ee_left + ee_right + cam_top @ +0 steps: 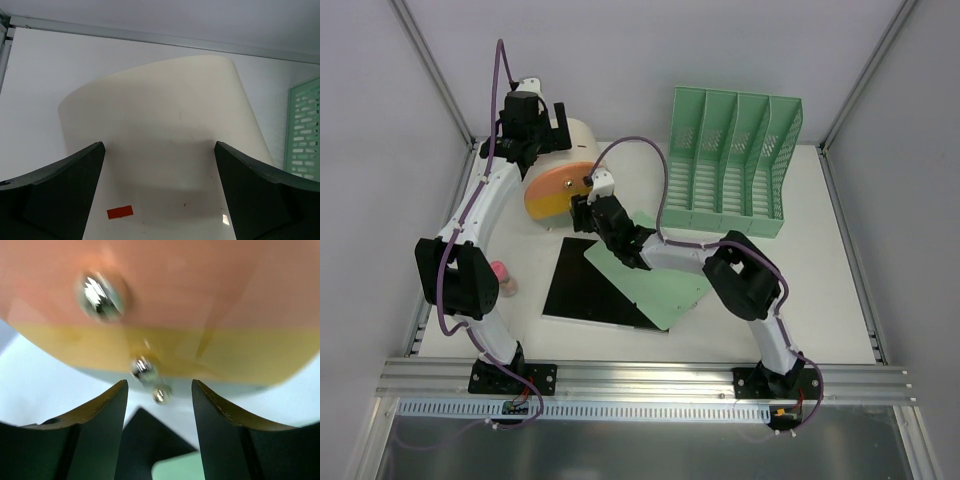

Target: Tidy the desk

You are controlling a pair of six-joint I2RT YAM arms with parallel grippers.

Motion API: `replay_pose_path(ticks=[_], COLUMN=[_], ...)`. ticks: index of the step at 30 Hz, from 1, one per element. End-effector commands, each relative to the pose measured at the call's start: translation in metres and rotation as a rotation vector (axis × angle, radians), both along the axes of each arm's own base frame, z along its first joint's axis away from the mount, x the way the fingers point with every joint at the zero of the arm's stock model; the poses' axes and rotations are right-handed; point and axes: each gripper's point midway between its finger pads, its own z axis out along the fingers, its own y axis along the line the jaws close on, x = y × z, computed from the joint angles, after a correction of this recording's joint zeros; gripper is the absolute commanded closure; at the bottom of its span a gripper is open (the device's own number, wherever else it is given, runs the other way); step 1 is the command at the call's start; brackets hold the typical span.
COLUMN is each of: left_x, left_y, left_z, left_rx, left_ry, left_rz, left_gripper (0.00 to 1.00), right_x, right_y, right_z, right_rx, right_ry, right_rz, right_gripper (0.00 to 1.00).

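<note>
The white desk (820, 300) holds a cream drum-shaped object (582, 140) lying on its side at the back left, its orange and yellow end face (558, 192) turned forward. My left gripper (542, 128) is open over the cream body; in the left wrist view the gripper (159, 146) straddles the cream wall (160, 100) with its fingers apart, and I cannot tell whether they touch it. My right gripper (588, 205) is open and empty just in front of the end face (175, 290), close to its small metal knobs (144, 367).
A black sheet (590, 285) lies mid-desk with a green sheet (660, 285) overlapping its right side, under the right arm. A green file organizer (735, 165) stands at the back right. A small pink object (502, 275) sits by the left arm. Grey walls surround the desk.
</note>
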Motion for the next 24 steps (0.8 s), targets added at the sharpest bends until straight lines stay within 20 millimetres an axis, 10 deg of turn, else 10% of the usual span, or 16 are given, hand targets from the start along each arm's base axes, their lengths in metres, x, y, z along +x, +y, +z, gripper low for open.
replay_pose_path(ticks=[1, 24], left_x=[-0.022, -0.023], left_y=[0.004, 0.005], left_z=[-0.034, -0.032], left_rx=[0.044, 0.048], left_ry=[0.137, 0.132], left_rz=[-0.01, -0.005], left_gripper=[0.06, 0.06], right_x=[-0.004, -0.023], right_y=[-0.016, -0.001], right_z=[0.04, -0.016], right_rx=[0.139, 0.527], right_ry=[-0.036, 0.299], right_rz=[-0.041, 0.014], right_gripper=[0.42, 0.47])
